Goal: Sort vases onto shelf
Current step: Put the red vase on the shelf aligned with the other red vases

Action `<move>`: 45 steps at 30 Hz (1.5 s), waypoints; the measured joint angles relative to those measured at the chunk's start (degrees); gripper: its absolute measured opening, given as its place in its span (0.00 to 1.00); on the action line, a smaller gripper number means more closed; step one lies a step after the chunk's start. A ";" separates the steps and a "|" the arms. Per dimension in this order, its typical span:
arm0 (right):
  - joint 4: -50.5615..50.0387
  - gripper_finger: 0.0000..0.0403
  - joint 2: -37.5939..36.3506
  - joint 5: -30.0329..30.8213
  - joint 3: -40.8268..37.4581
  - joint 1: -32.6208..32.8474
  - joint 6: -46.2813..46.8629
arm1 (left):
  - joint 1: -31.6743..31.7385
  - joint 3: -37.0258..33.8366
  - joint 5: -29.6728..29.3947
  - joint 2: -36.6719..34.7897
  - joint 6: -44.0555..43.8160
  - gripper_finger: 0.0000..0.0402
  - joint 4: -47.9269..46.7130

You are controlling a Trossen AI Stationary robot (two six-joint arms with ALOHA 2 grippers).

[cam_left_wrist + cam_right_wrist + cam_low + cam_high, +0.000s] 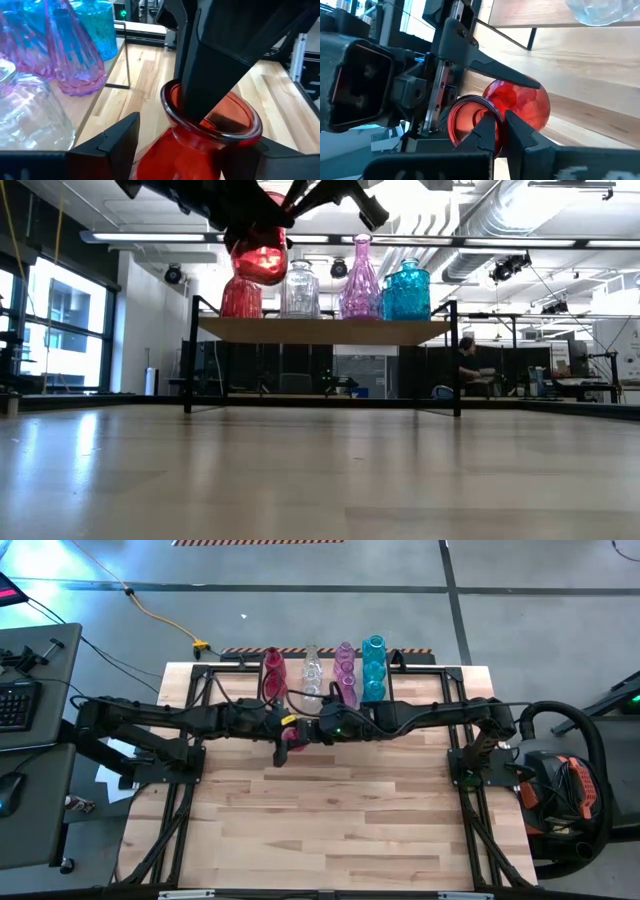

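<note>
1. The shelf [420, 678] stands at the 12 o'clock edge of the table [330, 820], a light wood top on thin black legs
2. Along the shelf stand the vases already placed – a red vase [240, 297], a clear vase [300, 290], a pink-purple vase [361, 280] and a teal vase [406, 292], in that order from 9 o'clock to 3 o'clock in the low view
3. From above, each colour forms its own short line running toward 12 o'clock; how many stand in each line I cannot tell
4. One more vase, a round red one [259, 262], is held up in the air just in front of the shelf, on the 6 o'clock side of the red line, well clear of the table top
5. The left gripper [185, 150] reaches in from 9 o'clock and has its fingers [107, 145] spread wide on either side of this red one's body, one on each flank; whether they press on the glass cannot be told
6. The right gripper [501, 131] reaches in from 3 o'clock – its fingers are pressed together and pinch the rim of the red one's mouth, one finger inside the opening
7. The two grippers meet at the middle of the table, just at the 6 o'clock side of the shelf
</note>
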 joint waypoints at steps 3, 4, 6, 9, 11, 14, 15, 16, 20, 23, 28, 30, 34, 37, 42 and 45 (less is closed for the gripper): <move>0.10 0.00 -0.08 -0.24 0.00 0.07 -0.42 | 0.00 -0.02 1.02 -0.02 0.03 0.52 0.47; 0.13 0.00 -0.09 -0.34 0.00 0.07 -0.48 | 0.00 -0.02 1.11 -0.02 0.05 0.51 0.51; 0.03 0.00 -0.09 -0.36 -0.02 0.02 -0.46 | 0.00 -0.02 1.21 -0.02 0.17 0.47 0.59; 0.00 0.00 -0.09 -0.57 -0.08 -0.04 -0.47 | 0.00 -0.02 2.50 -0.07 0.37 0.41 0.86; 0.07 0.00 -0.09 -0.74 -0.11 -0.20 -1.04 | -0.02 -0.02 2.71 -0.09 0.39 0.37 1.18; 0.15 0.00 -0.09 -1.58 -0.13 -0.34 -1.35 | -0.02 -0.02 2.78 -0.13 0.33 0.36 1.28; 0.15 0.00 -0.09 -1.94 -0.15 -0.51 -1.58 | -0.02 -0.02 2.88 -0.13 0.29 0.36 1.21; 0.15 0.01 -0.09 -2.32 -0.17 -0.64 -1.98 | -0.03 -0.02 2.88 -0.13 0.24 0.36 1.16; 0.17 0.04 -0.09 -2.60 -0.18 -0.77 -2.82 | 0.00 -0.02 2.89 -0.13 -0.07 0.36 1.16; 0.17 0.06 -0.09 -3.05 -0.20 -1.17 -3.08 | 0.03 -0.02 2.92 -0.13 -0.15 0.35 1.15; 0.20 0.09 -0.09 -3.08 -0.20 -1.11 -4.84 | 0.04 -0.02 3.40 -0.15 -0.15 0.35 1.07; 0.26 0.11 -0.09 -3.08 -0.20 -1.14 -5.53 | 0.07 -0.02 3.28 -0.15 -0.15 0.35 1.02; 0.24 0.17 -0.09 -3.11 -0.20 -1.11 -5.73 | 0.09 -0.02 3.08 -0.15 -0.15 0.35 0.57; 0.26 0.23 -0.09 -3.09 -0.20 -1.12 -6.10 | 0.11 -0.02 3.07 -0.15 -0.15 0.35 0.11; 0.18 0.31 -0.90 -3.08 -0.22 -1.67 -6.79 | 0.11 -0.02 3.11 -0.15 -0.13 0.35 -1.11; 0.04 0.34 -2.31 -3.02 -0.22 -1.99 -8.09 | 0.11 -0.02 3.14 -0.15 -0.13 0.35 -1.35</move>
